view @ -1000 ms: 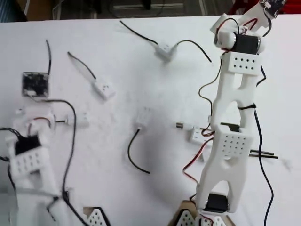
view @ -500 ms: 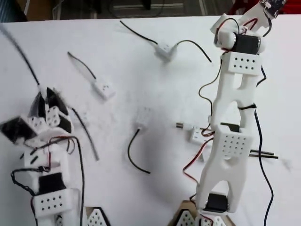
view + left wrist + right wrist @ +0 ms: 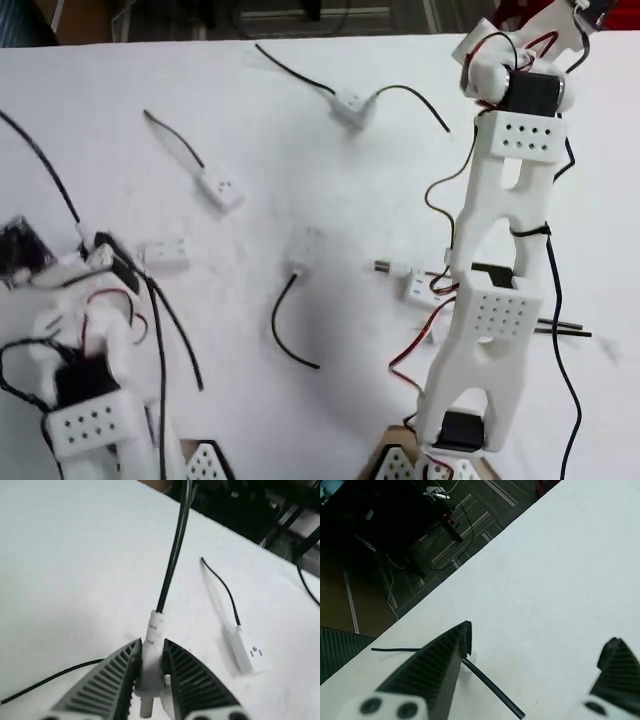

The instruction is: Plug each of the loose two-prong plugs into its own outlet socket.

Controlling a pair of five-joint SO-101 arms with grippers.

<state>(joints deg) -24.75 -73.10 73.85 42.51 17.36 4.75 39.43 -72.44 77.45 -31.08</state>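
High view gives the handiest marker on the white table (image 3: 260,160): a bare outlet block (image 3: 165,252). The right arm (image 3: 495,310) is the biggest thing here. It is stretched along the table well apart from the block. The right gripper (image 3: 540,640) is spread wide with nothing between its jaws, out by the table's edge. I judge it is parked there to leave the block's side to its partner. The left arm (image 3: 85,420) stands near the block, bent so that the left gripper (image 3: 150,680) sits just beside it. That gripper is clenched on a white plug (image 3: 152,645), pinching the body across its middle so that the black cord (image 3: 172,555) runs free past the fingertips and cannot foul the grip. The prongs face down in the left wrist view, away from the cord. Near the block, away from the left arm, lies a corded socket (image 3: 220,188), slots up, and farther off a second corded socket (image 3: 350,105). Between the block and the right arm rests a white piece (image 3: 305,245) with a black tail, plug or socket being unclear. A pronged plug (image 3: 415,285) is tucked against that arm. The step in hand looks to be seating the held plug in the block, which probably explains the close approach. The other pieces lie unjoined, save for one joined pair at the far middle of the table.
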